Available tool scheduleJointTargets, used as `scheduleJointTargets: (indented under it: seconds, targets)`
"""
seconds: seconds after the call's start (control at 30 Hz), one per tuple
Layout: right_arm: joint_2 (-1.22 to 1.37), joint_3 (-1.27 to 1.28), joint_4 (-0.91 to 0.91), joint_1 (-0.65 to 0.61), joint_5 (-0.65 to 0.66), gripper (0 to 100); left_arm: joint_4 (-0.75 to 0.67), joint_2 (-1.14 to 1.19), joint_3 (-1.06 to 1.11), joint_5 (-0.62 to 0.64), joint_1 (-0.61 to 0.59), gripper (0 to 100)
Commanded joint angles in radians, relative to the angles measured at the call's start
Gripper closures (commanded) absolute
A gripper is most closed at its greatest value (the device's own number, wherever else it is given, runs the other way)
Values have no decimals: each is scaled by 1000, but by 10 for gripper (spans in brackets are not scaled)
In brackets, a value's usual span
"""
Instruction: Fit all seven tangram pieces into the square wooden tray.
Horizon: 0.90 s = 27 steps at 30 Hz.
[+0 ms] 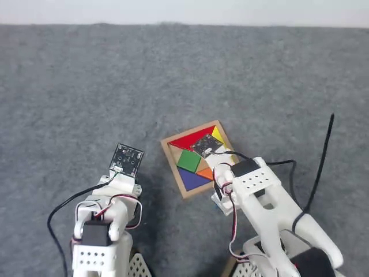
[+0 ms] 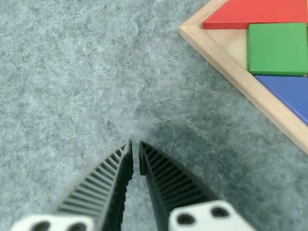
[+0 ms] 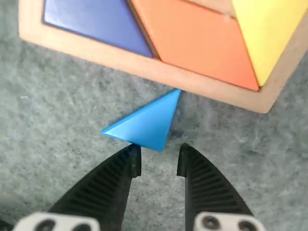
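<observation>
The square wooden tray [image 1: 173,167] lies on grey carpet and holds a red triangle [image 1: 190,140], a green square [image 1: 188,160], a dark blue triangle [image 1: 193,180], an orange piece [image 1: 206,172] and a yellow triangle [image 1: 217,135]. A small light blue triangle [image 3: 144,126] lies on the carpet just outside the tray rim [image 3: 144,67], one tip touching it. My right gripper [image 3: 159,156] is open right behind this triangle, one fingertip at its edge. My left gripper [image 2: 135,147] is shut and empty over bare carpet, a short way from the tray's corner [image 2: 192,30].
The grey carpet covers the whole table. A black cable [image 1: 323,161] arcs up to the right of the right arm [image 1: 259,190]. The left arm [image 1: 109,213] stands left of the tray, with open carpet around and beyond it.
</observation>
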Motion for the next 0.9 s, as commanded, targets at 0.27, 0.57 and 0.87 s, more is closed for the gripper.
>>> scheduleJointTargets:
  seconds: [0.27,0.57,0.87]
  targets:
    - [-48,-63,-19,180,6,868,3,-17,-10,-8,-5,978]
    - [-134,-81,24,232,0,869,3,-17,-10,-8,-5,978]
    - [-269,55,-77,-62,-279,864,3,-17,-10,-8,-5,978]
